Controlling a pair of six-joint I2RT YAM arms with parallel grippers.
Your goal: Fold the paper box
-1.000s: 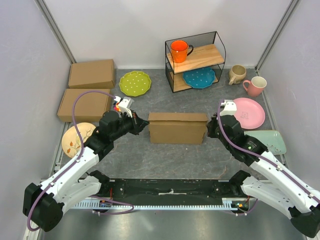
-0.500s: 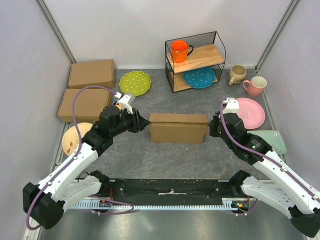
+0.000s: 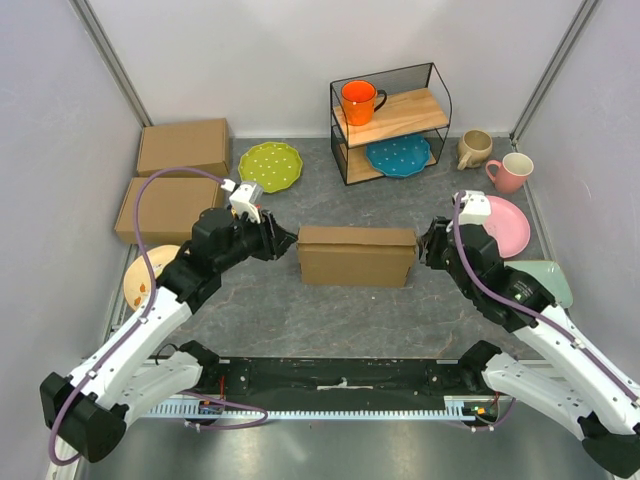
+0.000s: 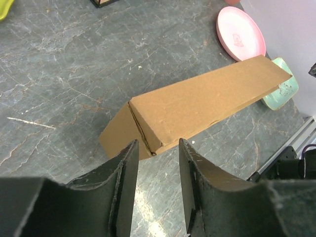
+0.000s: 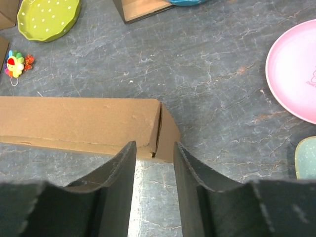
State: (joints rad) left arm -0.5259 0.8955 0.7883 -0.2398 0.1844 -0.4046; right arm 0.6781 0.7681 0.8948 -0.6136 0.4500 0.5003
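Lengthwise between spread left claw (image 3: 288,243) and spread right claw (image 3: 425,249), ungripped paper box (image 3: 356,257).

The paper box (image 3: 356,255) is showing matt brown cardboard, while the table (image 3: 300,310) is looking like veined grey stone.

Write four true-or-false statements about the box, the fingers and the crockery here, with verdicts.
1. The paper box is closed, with no flap standing up. True.
2. The left gripper is clamped on the box. False: its fingers are open at the box's end.
3. An orange mug stands on the shelf's top board. True.
4. The pink plate lies left of the box. False: it lies to the box's right.
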